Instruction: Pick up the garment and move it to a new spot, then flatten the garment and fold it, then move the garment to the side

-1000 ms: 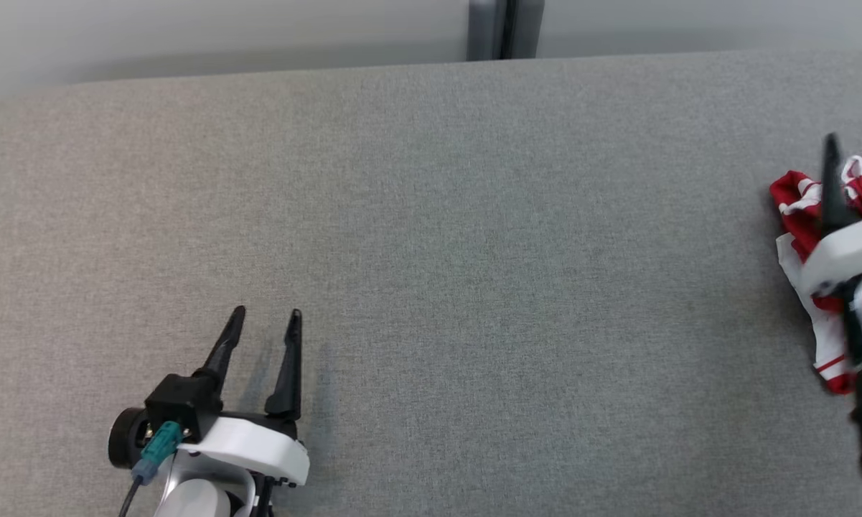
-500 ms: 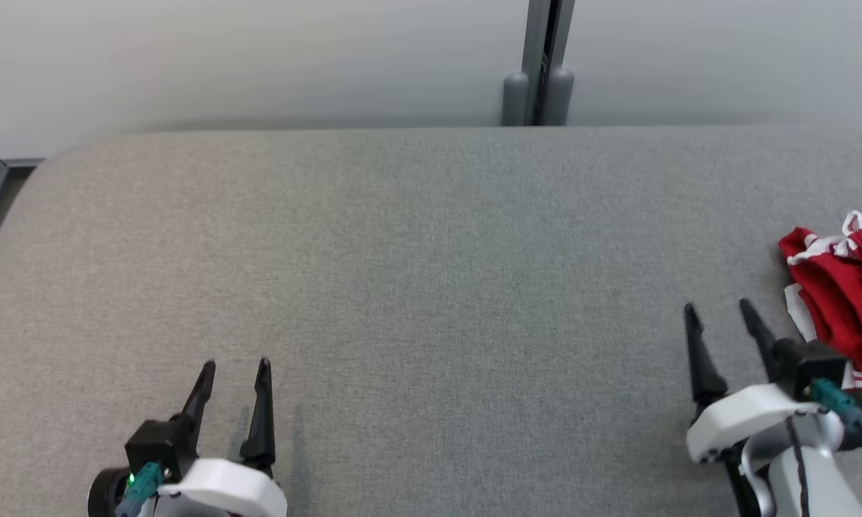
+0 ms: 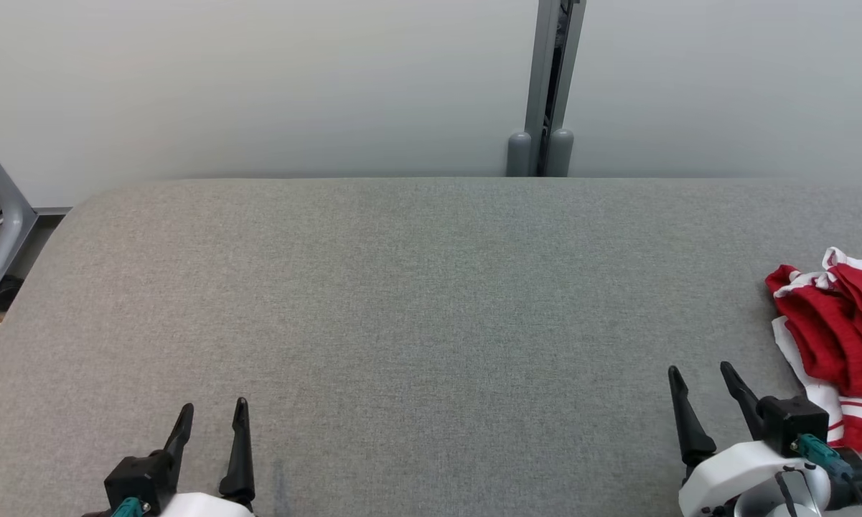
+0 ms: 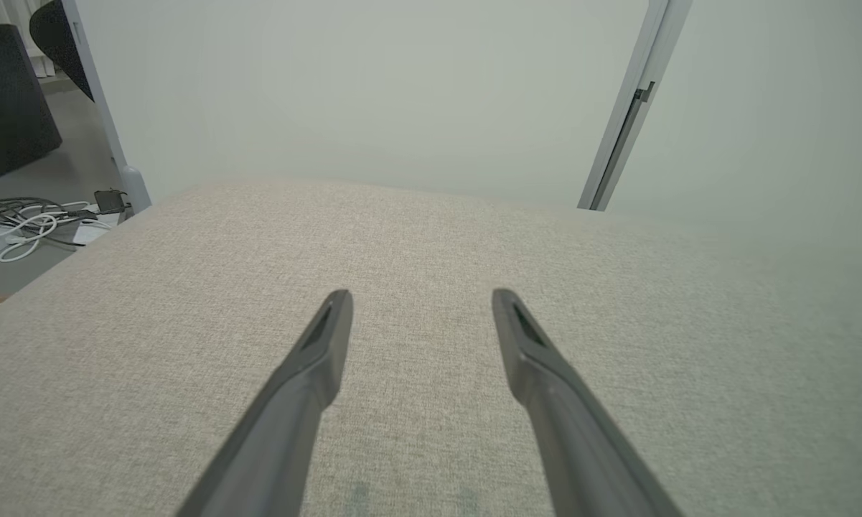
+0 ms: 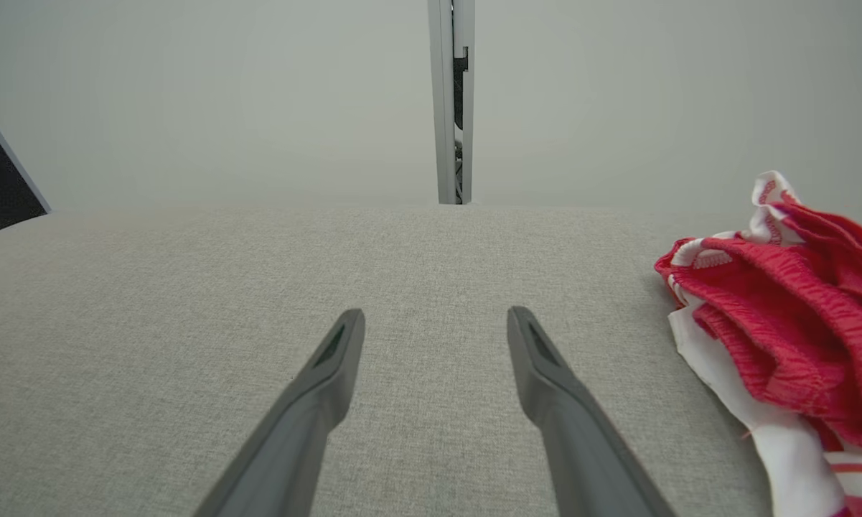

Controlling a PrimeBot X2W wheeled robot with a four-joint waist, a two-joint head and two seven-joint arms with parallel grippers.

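At the far left of the head view, a grey tubular frame (image 3: 3,215) is standing on the floor beside the rounded corner of the counter (image 3: 431,301). In the left wrist view, a tangle of white and grey cables (image 4: 21,222) is lying on the floor past that same edge.

The left gripper (image 3: 214,404) is showing at the lower left, over the near part of the counter. Its two dark fingers are standing well apart and pointing away from the robot. They are holding nothing, and bare grey fabric is showing between them.

The middle of the counter is lying flat under its grey woven cover. Behind its far edge, a grey upright post (image 3: 545,86) is rising against the pale wall (image 3: 258,86).

The right gripper (image 3: 700,368) is showing at the lower right, fingers spread wide and gripping nothing. They too are pointing toward the far edge.

The garment (image 3: 832,330) is lying crumpled on the counter at the far right, running off the edge of the head view. It is red with white trim and stripes, bunched into loose folds. It is sitting just beside the right gripper, on its outer side. In the right wrist view, a strip of bare counter is separating it from the nearer finger.
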